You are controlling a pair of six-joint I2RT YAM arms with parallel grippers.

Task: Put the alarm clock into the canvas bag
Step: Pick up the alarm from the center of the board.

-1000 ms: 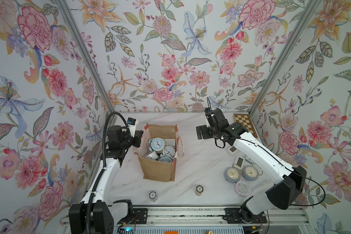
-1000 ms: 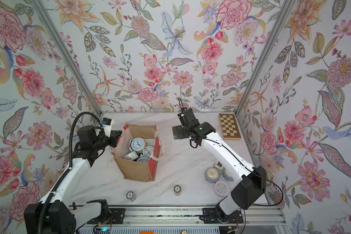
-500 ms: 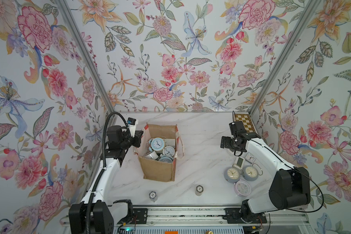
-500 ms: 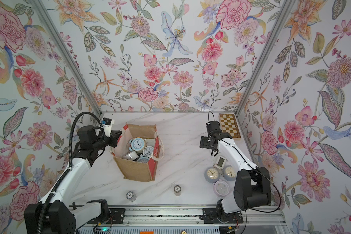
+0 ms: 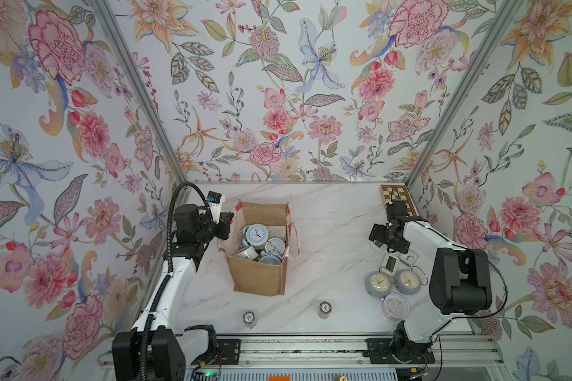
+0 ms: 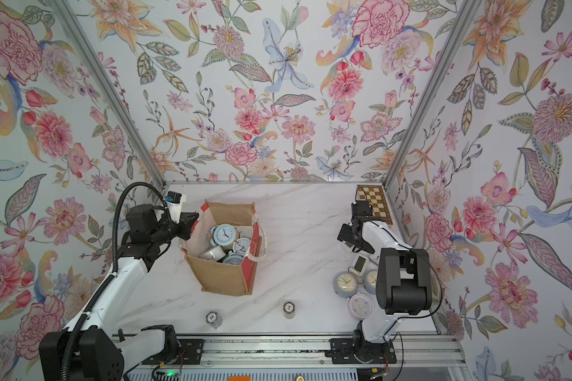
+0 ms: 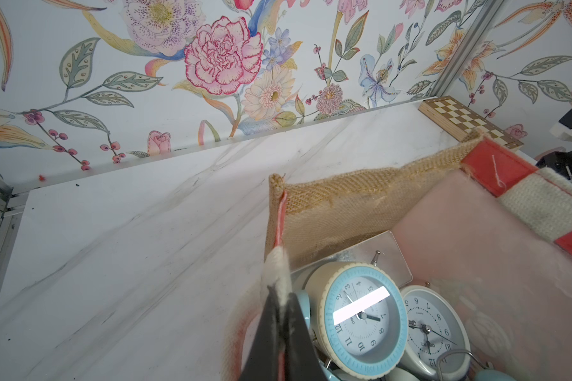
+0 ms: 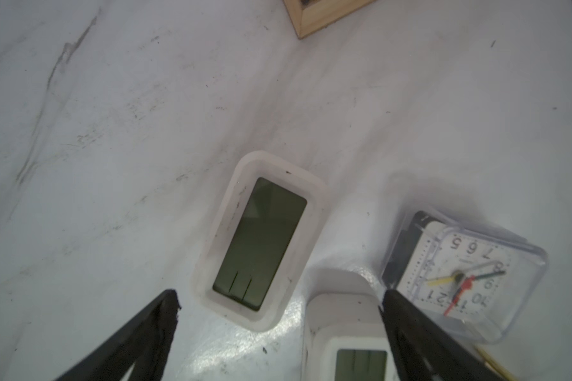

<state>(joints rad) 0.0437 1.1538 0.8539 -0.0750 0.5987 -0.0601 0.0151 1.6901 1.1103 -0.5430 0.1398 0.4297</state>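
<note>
Rim of the canvas bag (image 5: pixel 258 280) is pinched by the left gripper (image 7: pixel 279 297), right gripper (image 8: pixel 278 298) is spread wide, empty, over an alarm clock (image 8: pixel 261 237).

White marble table (image 5: pixel 327 231) bears canvas bag (image 5: pixel 258 280), clocks (image 5: pixel 378 283), chessboard box (image 5: pixel 397 198).

Both arms are the same build: glossy white shells on the long links and chunky matte-black housings at the joints. The left arm (image 5: pixel 165 290) has a fat ribbed black conduit (image 5: pixel 169 237) arching off it, plus a little white wrist camera (image 5: pixel 214 202) with a blue cap. The right arm (image 5: pixel 421 236) only has a thin black cable (image 5: pixel 506 290). The left gripper (image 7: pixel 280 298) and right gripper (image 8: pixel 278 295) have plain black wedge fingers with rough tips. The black base blocks sit on a silver rail (image 5: pixel 311 349).
</note>
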